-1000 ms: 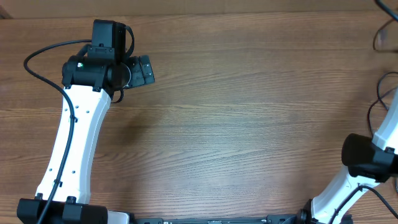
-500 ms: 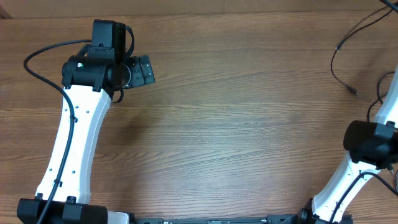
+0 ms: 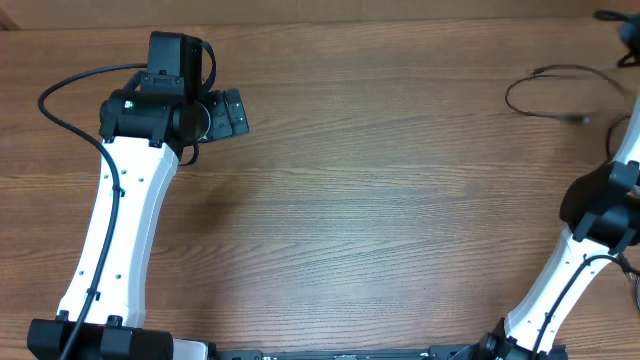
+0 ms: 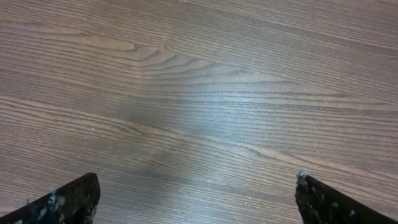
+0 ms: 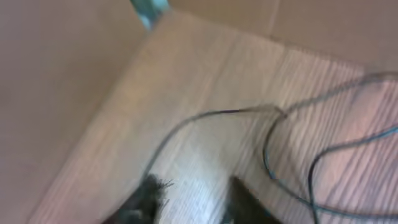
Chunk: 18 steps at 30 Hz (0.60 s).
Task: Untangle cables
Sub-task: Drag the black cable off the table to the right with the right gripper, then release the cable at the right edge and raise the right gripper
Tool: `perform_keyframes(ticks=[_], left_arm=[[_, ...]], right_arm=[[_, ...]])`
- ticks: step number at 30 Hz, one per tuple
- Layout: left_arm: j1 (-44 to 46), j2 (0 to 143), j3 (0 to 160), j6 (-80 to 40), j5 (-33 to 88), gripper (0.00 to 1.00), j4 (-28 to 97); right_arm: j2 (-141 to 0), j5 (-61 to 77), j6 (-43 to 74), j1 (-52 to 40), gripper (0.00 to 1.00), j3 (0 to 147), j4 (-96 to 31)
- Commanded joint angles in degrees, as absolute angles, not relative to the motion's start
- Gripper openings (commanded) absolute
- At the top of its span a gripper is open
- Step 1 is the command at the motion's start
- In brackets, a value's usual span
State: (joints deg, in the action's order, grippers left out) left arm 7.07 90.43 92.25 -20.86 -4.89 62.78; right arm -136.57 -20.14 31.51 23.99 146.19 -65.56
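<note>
Thin black cables [image 3: 508,96] lie in a loose loop on the wooden table at the far right of the overhead view. In the blurred right wrist view the cables [image 5: 205,115] curve over the table's corner, and one strand runs down beside the left fingertip [image 5: 148,190]. My right gripper [image 5: 193,194] has its jaws apart, with bare wood between them. It does not show in the overhead view, only its arm [image 3: 600,210]. My left gripper [image 3: 228,113] hovers at the far left, wide open [image 4: 196,200] over bare wood, far from the cables.
The table's far right corner and edge [image 5: 124,93] are close to the right gripper, with floor beyond. A thicker black wire [image 3: 60,90] loops beside the left arm. A dark shape [image 3: 612,16] sits at the overhead view's top right corner.
The cable loop has spread from the top right corner down and left onto the table. The right arm's elbow has shifted up. The left arm has stayed still.
</note>
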Motion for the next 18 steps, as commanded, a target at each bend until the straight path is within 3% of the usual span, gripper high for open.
perform_keyframes(ticks=[1,2,14,18], left_arm=[[7.2,90.7,92.6,-20.1,-4.8,1.0,62.8],[7.1,90.7,92.6,-20.2,-4.8,1.0,62.8],[7.2,90.7,92.6,-20.2,-4.8,1.0,62.8],[7.1,90.7,92.6,-20.2,-4.8,1.0,62.8]], right_arm=[[-136.9,-19.2,31.4,24.4,0.96,145.2,-67.0],[-136.9,-18.6,31.4,24.5,1.0,145.2,-67.4],[-134.0,-6.2,23.7,24.4,1.0,148.3,-83.2],[-130.5,4.4,20.2,24.3,1.0,149.8,-87.9]])
